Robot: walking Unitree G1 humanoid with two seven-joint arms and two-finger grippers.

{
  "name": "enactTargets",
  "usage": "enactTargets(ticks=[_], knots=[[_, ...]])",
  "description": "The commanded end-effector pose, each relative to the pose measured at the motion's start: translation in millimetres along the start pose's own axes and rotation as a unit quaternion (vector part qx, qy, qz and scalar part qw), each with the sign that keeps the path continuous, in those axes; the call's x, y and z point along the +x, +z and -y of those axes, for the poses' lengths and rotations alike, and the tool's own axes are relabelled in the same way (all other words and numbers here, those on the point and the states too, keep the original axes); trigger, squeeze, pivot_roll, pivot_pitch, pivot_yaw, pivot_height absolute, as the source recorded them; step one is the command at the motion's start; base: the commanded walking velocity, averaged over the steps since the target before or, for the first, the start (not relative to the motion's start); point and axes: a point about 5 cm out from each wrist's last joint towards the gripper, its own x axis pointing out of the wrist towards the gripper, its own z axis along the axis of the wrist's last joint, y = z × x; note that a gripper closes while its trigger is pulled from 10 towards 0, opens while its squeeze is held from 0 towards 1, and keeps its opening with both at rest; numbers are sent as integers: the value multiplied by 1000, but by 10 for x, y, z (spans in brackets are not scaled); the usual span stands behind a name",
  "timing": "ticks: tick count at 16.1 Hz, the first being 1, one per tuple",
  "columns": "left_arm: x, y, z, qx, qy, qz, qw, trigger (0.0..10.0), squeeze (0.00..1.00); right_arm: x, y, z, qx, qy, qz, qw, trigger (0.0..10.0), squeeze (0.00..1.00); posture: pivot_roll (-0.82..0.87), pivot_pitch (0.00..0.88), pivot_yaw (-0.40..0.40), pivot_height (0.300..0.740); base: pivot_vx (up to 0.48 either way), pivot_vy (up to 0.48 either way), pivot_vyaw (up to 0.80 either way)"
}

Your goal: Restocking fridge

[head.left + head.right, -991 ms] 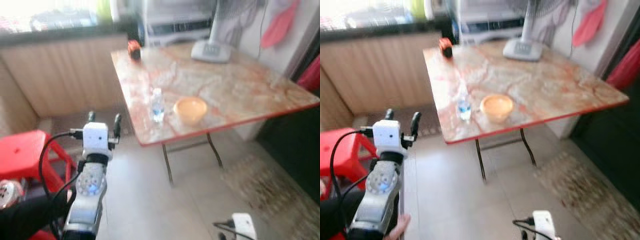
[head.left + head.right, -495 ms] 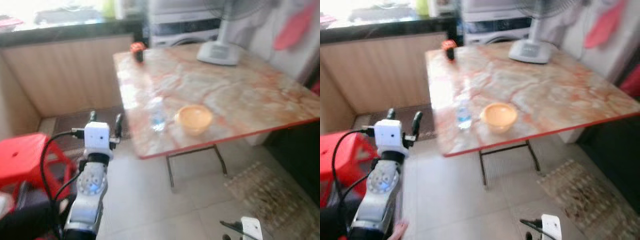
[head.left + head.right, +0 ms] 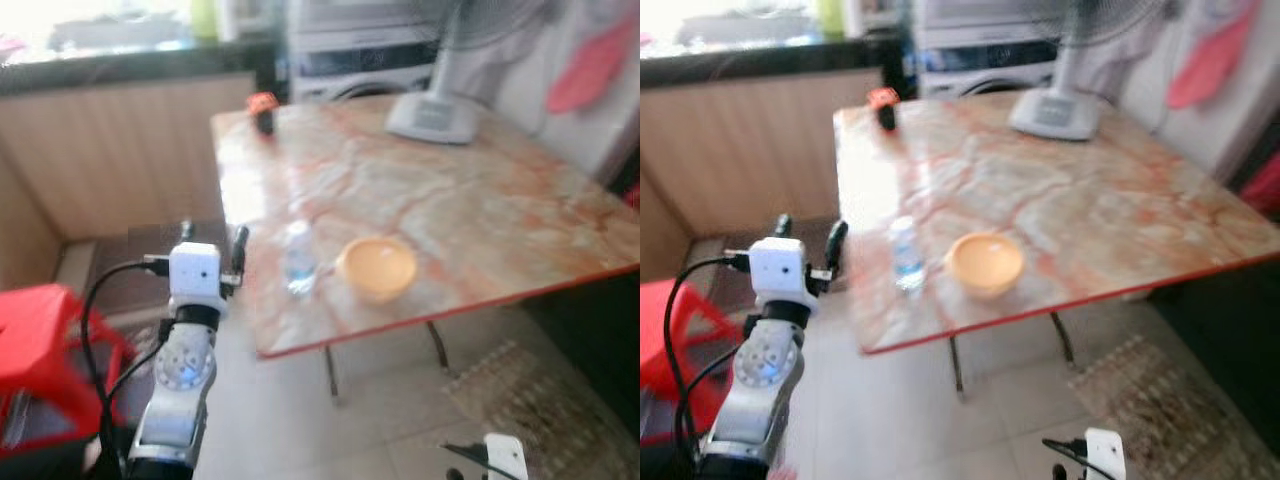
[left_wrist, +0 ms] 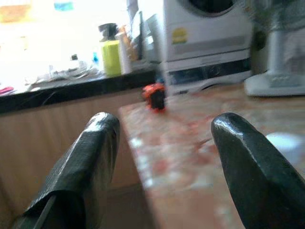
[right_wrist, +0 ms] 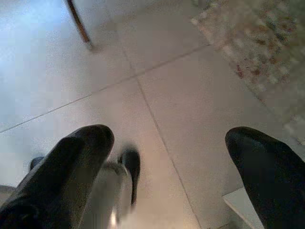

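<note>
While no fridge can be seen, progress: restocking looks barely begun, judged from nothing being carried.
Red stool (image 3: 40, 330): stands on the floor at far left.
Left end effector (image 3: 212, 238): raised, fingers spread wide and empty, just short of the counter (image 3: 480, 210) edge.
Water bottle (image 3: 299, 258): upright near that edge, untouched, apparently the item to fetch.
Orange bowl (image 3: 377, 268): just beside the bottle.
Right end effector (image 5: 167, 157): low over floor tiles, wide, empty.
Left to do: grasp, carry, stow.

Left tool (image 3: 808, 232) raised nr table (image 3: 1090, 220) w/ bottle (image 3: 906, 256), bowl (image 3: 984, 263).
</note>
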Motion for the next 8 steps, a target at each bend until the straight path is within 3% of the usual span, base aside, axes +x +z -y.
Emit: enactTargets(ticks=[1, 4, 7, 8], knots=[[7, 35, 75, -1, -13, 4, 1000, 10000, 0, -12, 5, 68, -6, -9, 0, 1000, 10000, 0, 81, 0, -42, 740, 300, 0, 0], [20, 97, 111, 0, -29, 18, 999, 10000, 0, -12, 9, 71, 1, -11, 4, 1000, 10000, 0, 83, 0, -44, 740, 299, 0, 0], [22, 289, 284, 0, -105, 61, 993, 10000, 0, -12, 12, 64, 11, -5, 8, 1000, 10000, 0, 86, 0, -46, 740, 0, 0, -800], [20, 330, 341, -3, -125, 66, 990, 10000, 0, -12, 19, 63, 5, -5, 9, 1000, 10000, 0, 90, 0, -44, 740, 0, 0, 0]])
